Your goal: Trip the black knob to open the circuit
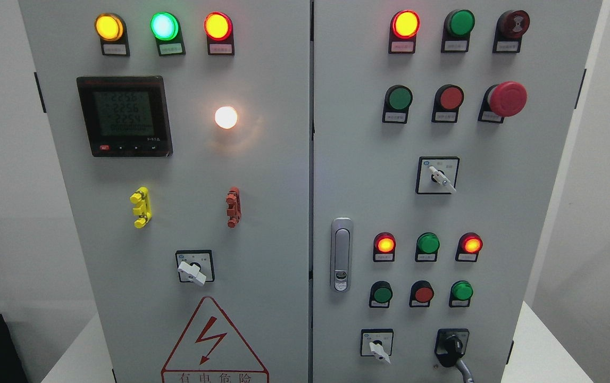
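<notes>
A white table (541,346) carries the grey control cabinet (305,213) (two doors, standing upright).

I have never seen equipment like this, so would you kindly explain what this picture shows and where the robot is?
This is one view, taken from the camera on the robot's head, facing a grey electrical cabinet with two doors. Neither robot hand is in the picture, so nothing is held yet.

The left door carries lit lamps, a digital meter, a yellow clip, a red clip, a white selector switch and a lightning warning triangle. The right door has a metal door latch, more lamps and buttons, a red mushroom button and white switches. The black knob that the task concerns sits at the lower right.
</notes>
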